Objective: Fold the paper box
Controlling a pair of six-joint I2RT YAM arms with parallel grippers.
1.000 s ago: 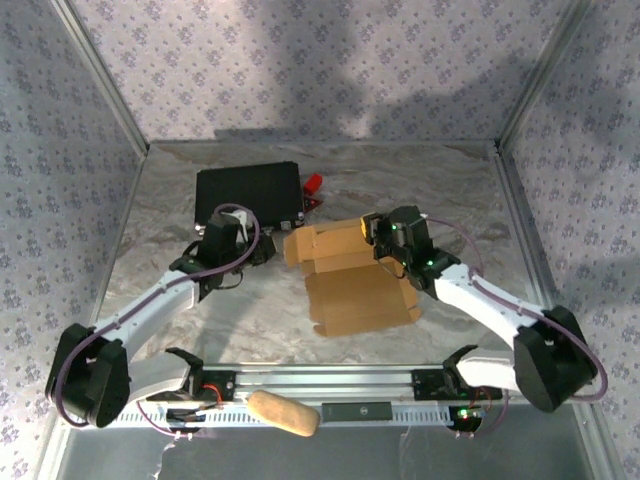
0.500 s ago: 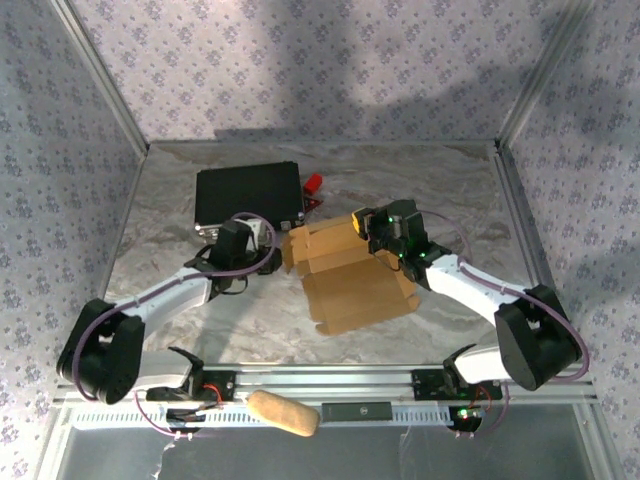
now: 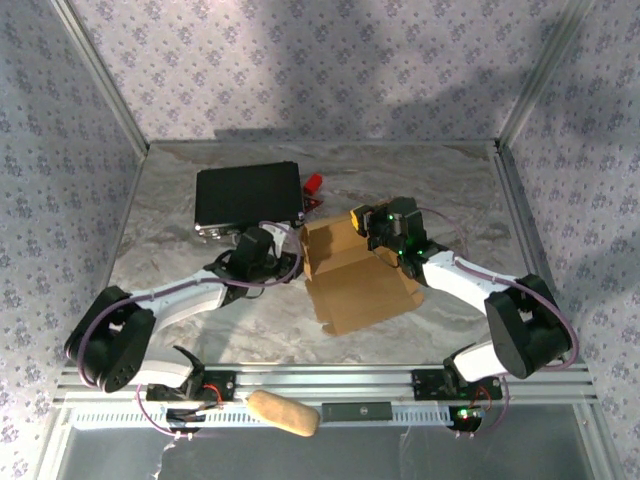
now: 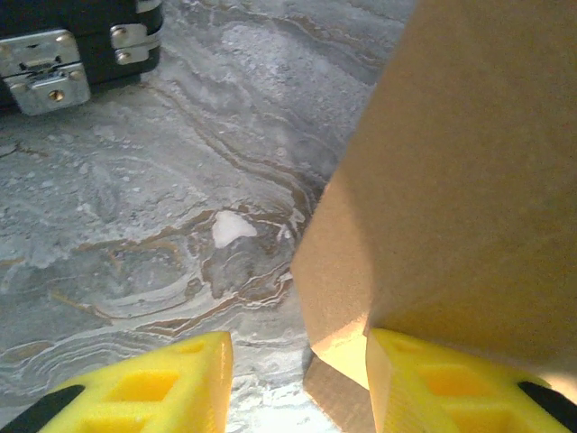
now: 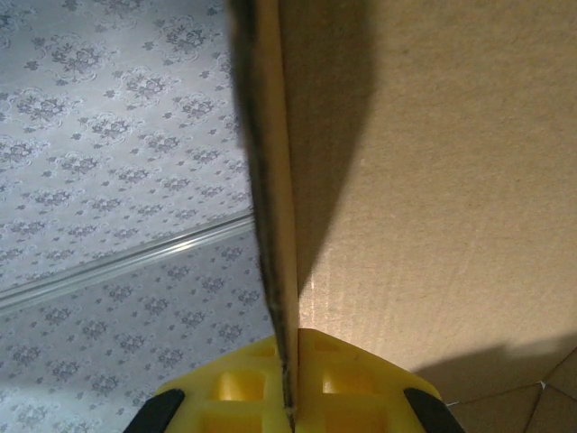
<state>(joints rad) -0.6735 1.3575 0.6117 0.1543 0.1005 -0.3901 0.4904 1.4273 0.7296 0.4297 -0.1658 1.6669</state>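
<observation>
The paper box (image 3: 358, 285) lies mid-frame on the counter (image 3: 440, 190), its upper flap apparently lifted. The right pincer (image 5: 288, 350) is clamped on that flap's edge. The left pincer (image 4: 297, 356) stands part-open around the box's left corner, gripping nothing. A clean fold likely needs the left to close squarely while the right holds firm. Cardboard fills only about half of both wrist views, so the crease lines cannot be made out.

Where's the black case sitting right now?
Top view: the black case lies at the back left, a small red object at its right edge, the paper box nearer and to its right.
</observation>
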